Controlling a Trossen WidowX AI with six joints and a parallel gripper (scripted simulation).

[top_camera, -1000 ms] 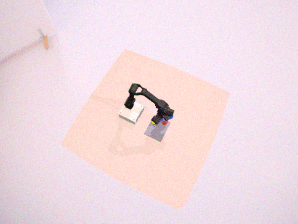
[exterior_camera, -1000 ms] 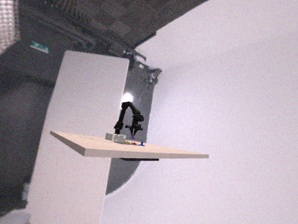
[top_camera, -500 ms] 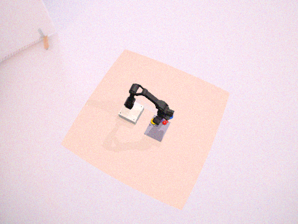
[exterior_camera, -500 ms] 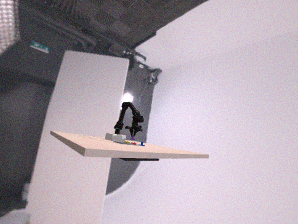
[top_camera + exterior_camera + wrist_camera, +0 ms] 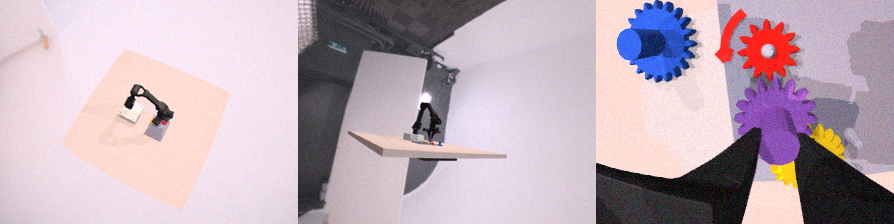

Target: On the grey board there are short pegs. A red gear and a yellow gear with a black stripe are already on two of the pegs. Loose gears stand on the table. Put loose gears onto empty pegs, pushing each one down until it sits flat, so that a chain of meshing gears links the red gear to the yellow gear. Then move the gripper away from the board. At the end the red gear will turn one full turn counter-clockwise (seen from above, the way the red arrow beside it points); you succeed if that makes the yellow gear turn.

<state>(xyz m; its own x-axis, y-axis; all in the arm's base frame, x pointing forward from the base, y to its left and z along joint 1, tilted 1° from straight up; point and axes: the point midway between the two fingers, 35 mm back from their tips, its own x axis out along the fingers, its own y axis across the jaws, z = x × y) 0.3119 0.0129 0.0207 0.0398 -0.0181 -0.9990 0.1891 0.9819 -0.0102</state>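
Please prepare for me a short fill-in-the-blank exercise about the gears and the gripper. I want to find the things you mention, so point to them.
The gripper (image 5: 777,137) is shut on the handle of the ____ gear.
The curved arrow (image 5: 727,37) lies beside the ____ gear.
The loose gear standing on the table, off the grey board (image 5: 157,132) (image 5: 821,30), is ____.
The gear partly hidden behind the gripper's fingers in the wrist view, on the board, is ____.

Missing words: purple; red; blue; yellow

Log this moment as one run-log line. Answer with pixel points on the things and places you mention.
gripper (image 5: 777,137): shut on purple gear (image 5: 776,107) | position: over grey board (image 5: 816,30) | blue gear (image 5: 671,42): on table | seating: cannot tell
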